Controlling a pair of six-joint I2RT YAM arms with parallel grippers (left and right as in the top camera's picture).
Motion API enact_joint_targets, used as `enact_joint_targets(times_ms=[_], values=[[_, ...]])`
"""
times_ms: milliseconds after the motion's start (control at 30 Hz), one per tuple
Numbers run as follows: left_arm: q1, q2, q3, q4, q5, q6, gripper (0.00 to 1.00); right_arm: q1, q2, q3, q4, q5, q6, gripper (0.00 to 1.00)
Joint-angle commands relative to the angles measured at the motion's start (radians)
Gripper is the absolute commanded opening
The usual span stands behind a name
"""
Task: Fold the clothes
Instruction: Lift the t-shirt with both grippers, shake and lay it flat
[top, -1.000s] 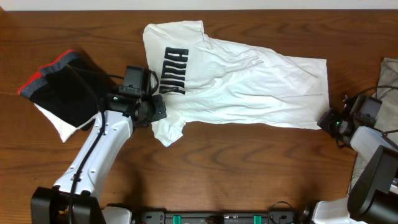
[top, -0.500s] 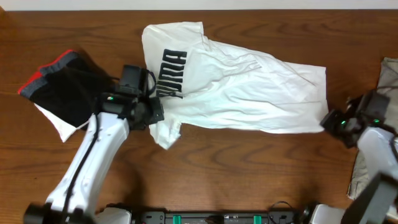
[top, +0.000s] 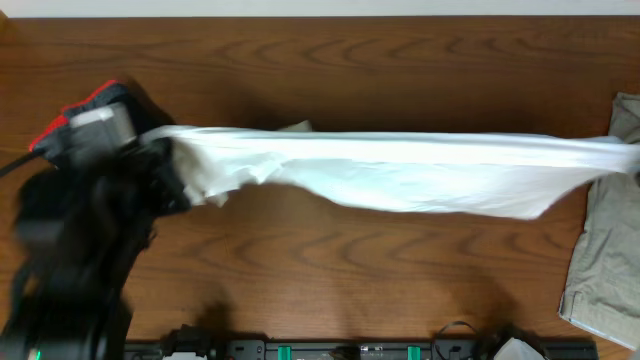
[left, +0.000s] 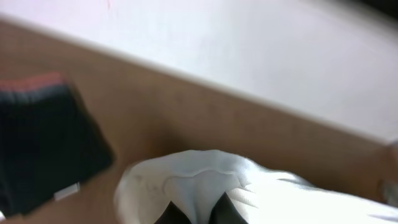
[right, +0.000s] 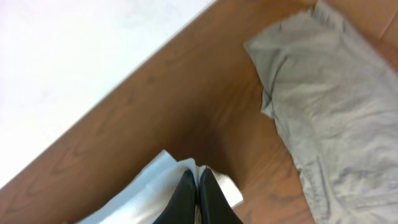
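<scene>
The white T-shirt (top: 400, 170) hangs stretched in the air across the table, held at both ends. Its lettering is hidden. My left gripper (left: 198, 214) is shut on a bunched fold of the shirt (left: 261, 193) at the left end; in the overhead view the left arm (top: 80, 230) is a dark blur near the camera. My right gripper (right: 198, 180) is shut on the shirt's other edge (right: 161, 174) at the far right. The right gripper itself lies out of the overhead view.
A black garment with a red edge (top: 85, 110) lies at the far left, also in the left wrist view (left: 43, 143). A grey garment (top: 605, 250) lies at the right edge, also in the right wrist view (right: 323, 106). The table is brown wood (top: 350, 280).
Both arms have lifted the shirt off the table and pulled it taut between them. It lay flat with its lettering showing before; now it hangs as a long band.
</scene>
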Motion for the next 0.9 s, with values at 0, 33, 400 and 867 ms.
enact_joint_targets(times_ms=[0,33,400,867], values=[[0.023,-0.076,0.096,0.003,-0.030,0.016,0.06,-0.019,-0.001,0.128,-0.049,0.002,-0.035,0.01],[0.023,-0.089,0.114,0.001,-0.030,0.016,0.06,-0.019,-0.001,0.153,-0.065,0.002,-0.035,0.01],[0.023,-0.058,0.149,-0.026,-0.009,-0.007,0.06,-0.019,0.042,0.204,-0.105,-0.002,-0.035,0.01],[0.023,0.517,0.149,0.195,0.163,-0.010,0.06,0.180,0.493,0.196,-0.038,-0.005,-0.061,0.01]])
